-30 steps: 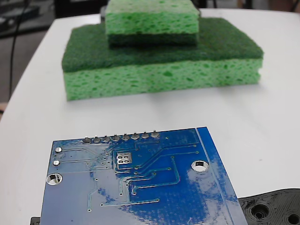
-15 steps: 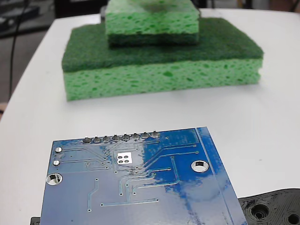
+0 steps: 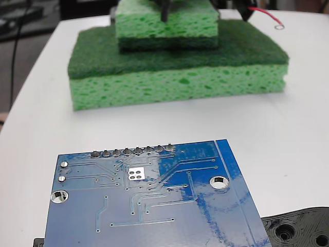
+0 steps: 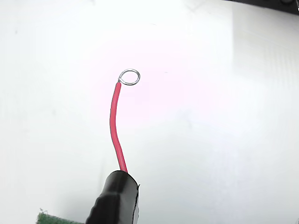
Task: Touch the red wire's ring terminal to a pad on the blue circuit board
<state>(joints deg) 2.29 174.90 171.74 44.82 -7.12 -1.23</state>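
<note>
Currently the counter [image 3: 303, 128] carries the blue circuit board [image 3: 154, 206] at the near edge of the fixed view, with stacked green sponges [image 3: 175, 67] behind it. Contact is not yet made: the red wire [image 3: 264, 14] hangs well beyond the board, above the sponges. Its ring terminal [image 4: 130, 77], a small silver loop, remains far from the pad [image 3: 136, 173]. The fingers' opening cannot be determined; a black sleeve [image 4: 114, 200] hides them.
</note>
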